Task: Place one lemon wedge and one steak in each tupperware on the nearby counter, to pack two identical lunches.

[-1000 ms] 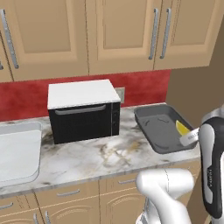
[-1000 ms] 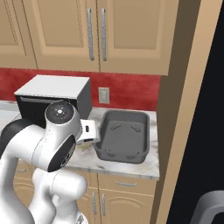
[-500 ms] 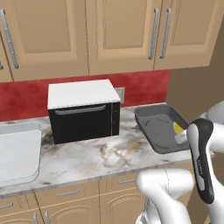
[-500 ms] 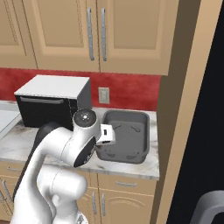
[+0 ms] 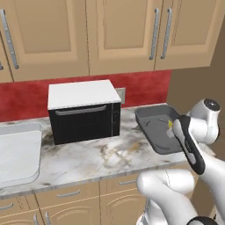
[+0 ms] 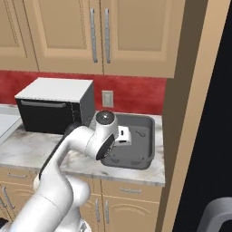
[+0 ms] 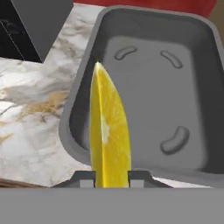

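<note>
- The white arm has swung farther over the grey tray (image 5: pixel 156 132) than a second ago; in the left base view its forearm now crosses the tray's right rim, where before it stood at the picture's edge.
- In the right base view the wrist has moved from beside the black microwave (image 6: pixel 54 108) to above the tray's (image 6: pixel 138 149) left wall.
- Base cameras, counter and cabinets sit unchanged across the frames.
- The gripper (image 7: pixel 111 177) is pinched tight on a lemon wedge (image 7: pixel 108 135), its two dark tips pressing either side of the fruit's lower end.
- The wedge stands upright between the tips, cut face to the camera, tip pointing toward the tray's (image 7: pixel 199 144) far end.
- Seen along the hand, the wedge hangs over the tray's near left wall, above the floor rather than touching it.
- A sliver of yellow shows beside the forearm in the left base view (image 5: pixel 169 125), over the tray.
- The tray rests on the marbled counter (image 5: pixel 96 154), right of the microwave (image 5: pixel 83 112), near the tall side panel.
</note>
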Motion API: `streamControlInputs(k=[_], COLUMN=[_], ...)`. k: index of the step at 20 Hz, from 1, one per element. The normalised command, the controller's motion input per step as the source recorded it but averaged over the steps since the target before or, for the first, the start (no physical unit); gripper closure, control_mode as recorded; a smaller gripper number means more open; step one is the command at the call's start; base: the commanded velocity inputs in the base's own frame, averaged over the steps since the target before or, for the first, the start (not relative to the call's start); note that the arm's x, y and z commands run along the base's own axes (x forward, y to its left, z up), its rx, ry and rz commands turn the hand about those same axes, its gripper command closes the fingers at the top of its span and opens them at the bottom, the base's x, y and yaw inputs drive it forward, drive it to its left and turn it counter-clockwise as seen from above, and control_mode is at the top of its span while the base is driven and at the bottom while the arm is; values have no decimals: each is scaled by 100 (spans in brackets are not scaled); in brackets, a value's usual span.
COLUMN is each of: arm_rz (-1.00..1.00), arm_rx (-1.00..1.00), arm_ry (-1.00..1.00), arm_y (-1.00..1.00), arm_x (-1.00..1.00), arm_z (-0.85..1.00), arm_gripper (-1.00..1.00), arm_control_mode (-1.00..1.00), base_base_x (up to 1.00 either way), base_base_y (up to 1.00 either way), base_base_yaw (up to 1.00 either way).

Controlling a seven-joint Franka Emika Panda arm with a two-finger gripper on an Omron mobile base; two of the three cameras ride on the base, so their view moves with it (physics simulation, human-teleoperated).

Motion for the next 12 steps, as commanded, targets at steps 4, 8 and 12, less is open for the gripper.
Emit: streamControlInputs(k=[4, 8, 12], arm_rz=[0, 0, 0], arm_rx=[0, 0, 0], arm_ry=[7, 0, 0], arm_y=[-48, -37, -7], arm_x=[89, 91, 91], arm_z=[-32, -44, -42], arm_gripper=[100, 100, 100], arm_control_mode=[-100, -100, -100], base_base_x=[0, 0, 0], base_base_y=[0, 0, 0], base_base_yaw=[0, 0, 0])
